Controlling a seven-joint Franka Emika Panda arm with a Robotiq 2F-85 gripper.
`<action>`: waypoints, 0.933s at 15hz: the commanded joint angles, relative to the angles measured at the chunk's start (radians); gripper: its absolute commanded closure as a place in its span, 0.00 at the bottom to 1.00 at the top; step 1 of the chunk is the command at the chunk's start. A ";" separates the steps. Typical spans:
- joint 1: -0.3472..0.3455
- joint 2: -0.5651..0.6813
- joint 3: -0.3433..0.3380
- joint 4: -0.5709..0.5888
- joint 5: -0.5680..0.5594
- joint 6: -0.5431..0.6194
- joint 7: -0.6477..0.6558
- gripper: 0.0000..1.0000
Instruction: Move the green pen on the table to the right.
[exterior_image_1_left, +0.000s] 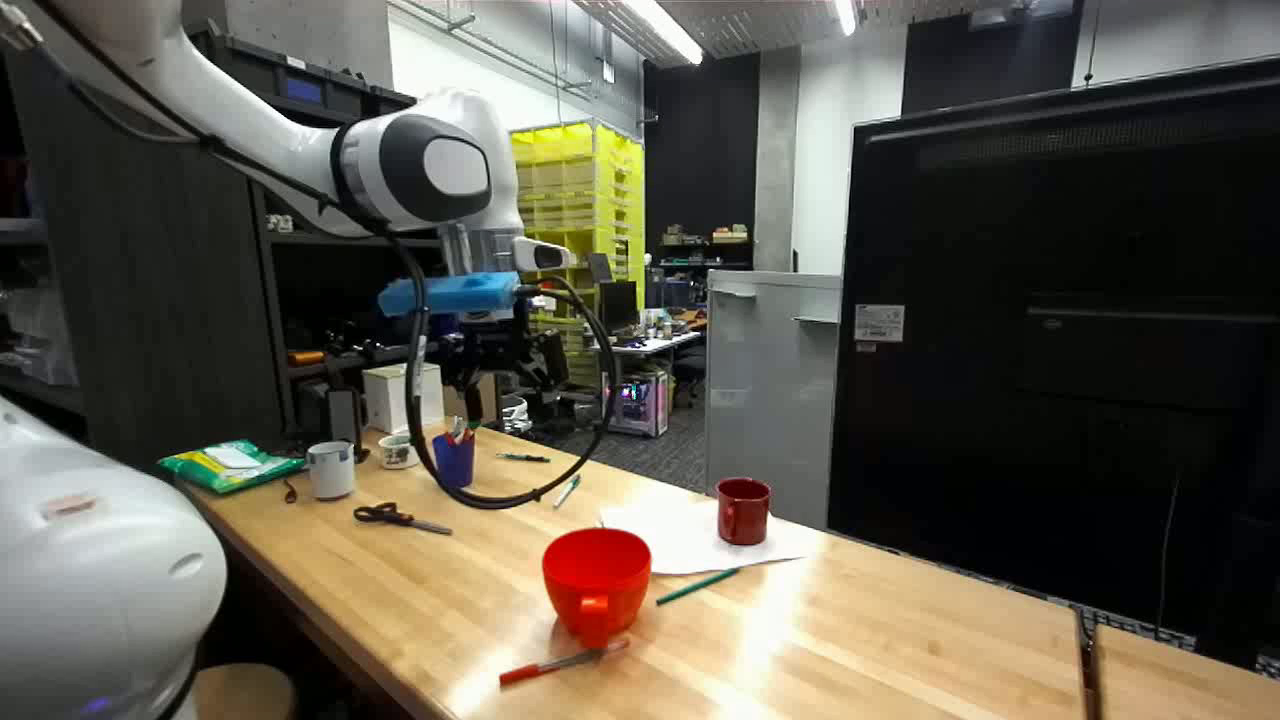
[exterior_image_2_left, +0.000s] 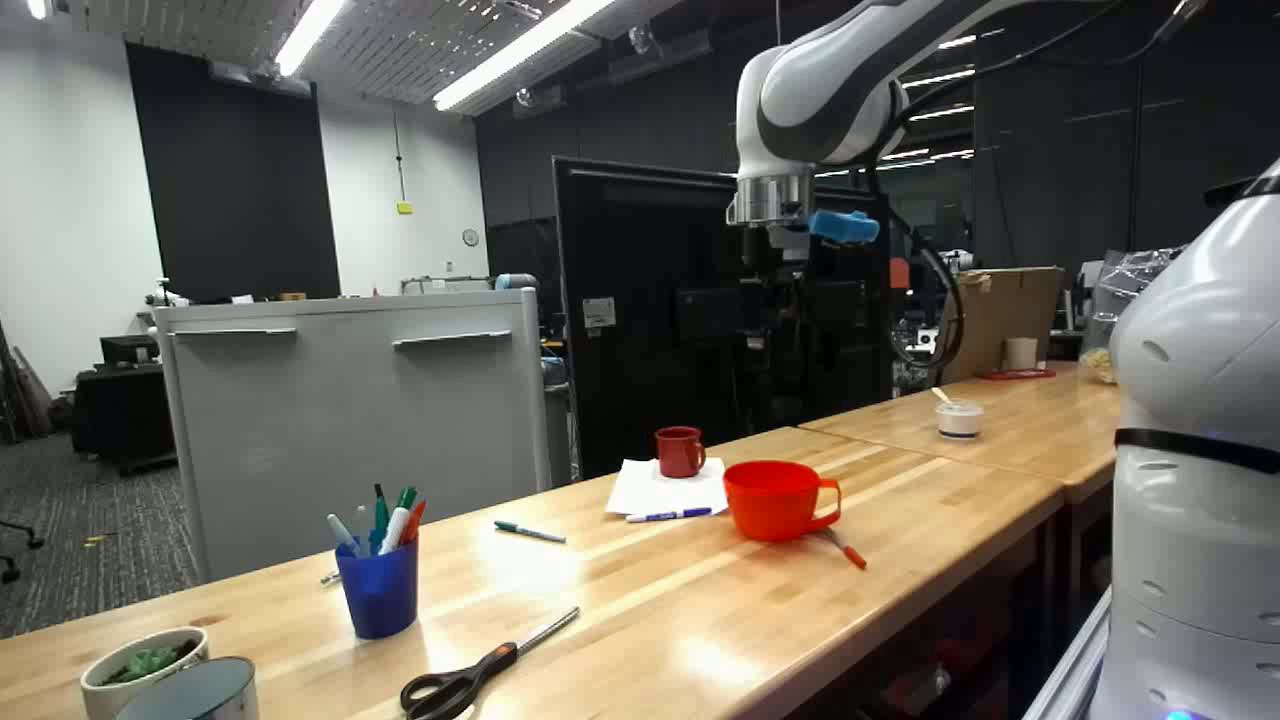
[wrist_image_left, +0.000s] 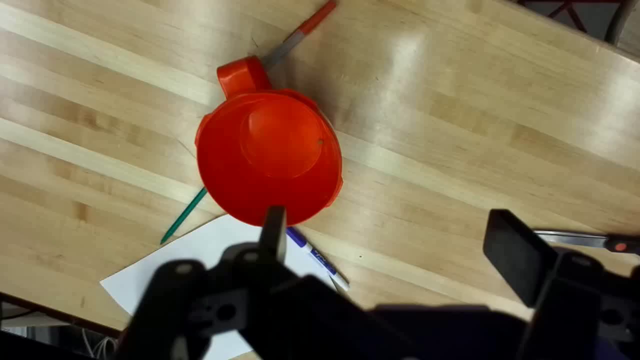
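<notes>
Fingers (wrist_image_left: 516, 257) on your gripper (wrist_image_left: 394, 242) hang spread above the table (exterior_image_1_left: 850, 640). Your green pen (exterior_image_1_left: 698, 587) lies beside the red bowl (exterior_image_1_left: 597, 570).

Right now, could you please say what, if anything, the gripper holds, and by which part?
Nothing; the gripper is open, and the green pen lies on the table.

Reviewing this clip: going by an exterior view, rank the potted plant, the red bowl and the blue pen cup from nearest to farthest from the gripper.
Sides as in the picture of an exterior view:
1. Red bowl: below the gripper.
2. Blue pen cup: well left of the bowl.
3. Potted plant: farther left, near the lower left corner.
</notes>
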 joint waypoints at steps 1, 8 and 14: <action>0.004 0.000 -0.003 0.002 -0.002 -0.003 0.002 0.00; 0.026 0.054 0.010 0.036 -0.006 -0.007 -0.023 0.00; 0.111 0.266 0.053 0.149 -0.007 0.023 -0.110 0.00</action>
